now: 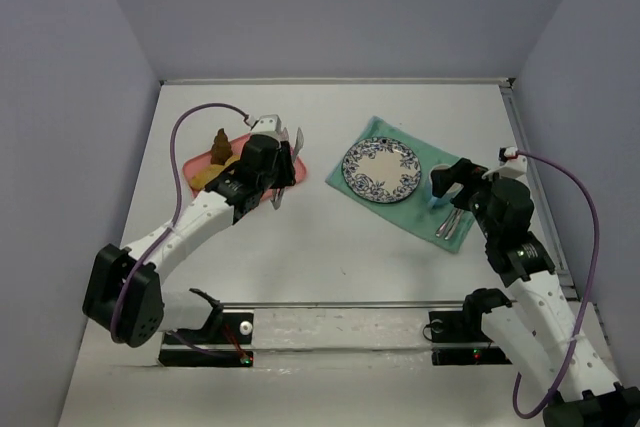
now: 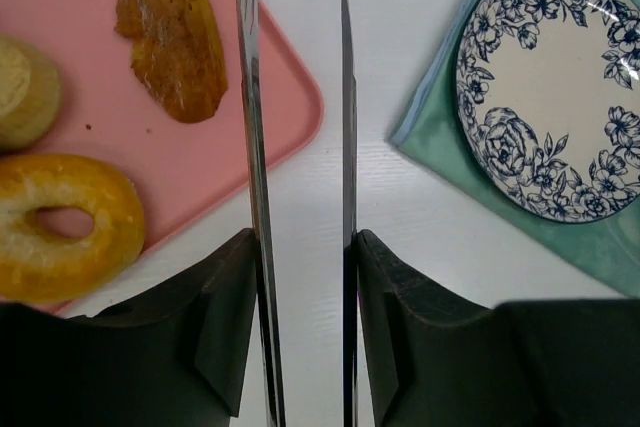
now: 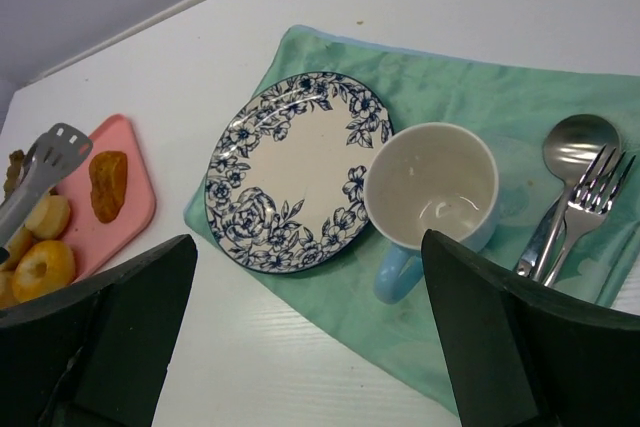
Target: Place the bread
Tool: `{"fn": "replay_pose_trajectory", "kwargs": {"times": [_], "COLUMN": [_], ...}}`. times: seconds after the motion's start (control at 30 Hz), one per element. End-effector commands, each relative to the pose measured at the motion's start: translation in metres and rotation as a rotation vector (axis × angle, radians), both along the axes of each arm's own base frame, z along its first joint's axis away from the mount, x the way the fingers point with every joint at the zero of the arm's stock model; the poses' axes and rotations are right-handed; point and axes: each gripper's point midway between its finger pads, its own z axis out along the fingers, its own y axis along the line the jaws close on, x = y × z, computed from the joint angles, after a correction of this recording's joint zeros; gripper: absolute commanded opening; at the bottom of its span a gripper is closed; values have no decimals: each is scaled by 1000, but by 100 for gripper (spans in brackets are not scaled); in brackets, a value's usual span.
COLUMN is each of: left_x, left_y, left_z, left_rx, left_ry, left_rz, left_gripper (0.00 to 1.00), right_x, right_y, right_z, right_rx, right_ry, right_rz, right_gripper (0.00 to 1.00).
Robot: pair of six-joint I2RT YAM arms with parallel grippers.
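Note:
The bread [image 2: 175,37], an orange-brown glossy bun, lies on the pink tray [image 2: 100,97], left of the tong blades; in the right wrist view the bread [image 3: 108,184] also shows. My left gripper [image 2: 300,247] holds metal tongs [image 2: 345,97], whose two blades stand apart over bare table with nothing between them. In the top view the left gripper [image 1: 262,162] hovers over the tray's right edge. The blue floral plate [image 1: 381,169] lies bare on a green cloth [image 1: 410,202]. My right gripper [image 3: 308,242] is open, above the cloth's right side.
A ring-shaped golden roll [image 2: 60,222] and a pale roll [image 2: 20,92] share the tray, with a dark cone pastry [image 1: 220,142] at its back. A white and blue mug [image 3: 430,182], a spoon [image 3: 575,142] and a fork [image 3: 590,192] lie right of the plate.

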Motion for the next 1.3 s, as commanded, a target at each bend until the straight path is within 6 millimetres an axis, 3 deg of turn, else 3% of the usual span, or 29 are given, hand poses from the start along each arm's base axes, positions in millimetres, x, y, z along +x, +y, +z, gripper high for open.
{"fn": "replay_pose_trajectory", "kwargs": {"times": [0.0, 0.07, 0.23, 0.3, 0.43, 0.7, 0.9, 1.03, 1.13, 1.27], "left_x": [-17, -22, -17, -15, -10, 0, 9, 10, 10, 9], "left_y": [13, 20, 34, 36, 42, 38, 34, 36, 36, 36], "left_z": [11, 1, -1, -1, -7, -48, -56, -61, -58, -38], "left_rx": [-67, -32, 15, 31, 90, 174, 209, 234, 226, 194], "left_ry": [-21, 5, -3, -2, 10, 118, 136, 152, 149, 108], "left_rz": [74, 94, 170, 178, 202, 210, 200, 212, 215, 216], "left_gripper": [52, 54, 54, 60, 61, 62, 62, 54, 40, 30], "right_x": [4, 3, 0, -1, 0, 4, 4, 2, 1, 0], "right_y": [13, 14, 12, 10, 10, 11, 11, 9, 7, 8], "right_z": [21, 21, 22, 23, 23, 19, 17, 20, 21, 23], "right_rx": [40, 40, 38, 34, 33, 32, 30, 31, 31, 35], "right_ry": [-88, -89, -103, -110, -107, -86, -84, -98, -104, -110], "right_rz": [61, 69, 67, 58, 54, 56, 55, 47, 40, 44], "right_gripper": [100, 99, 99, 99, 99, 99, 100, 100, 100, 100]}}
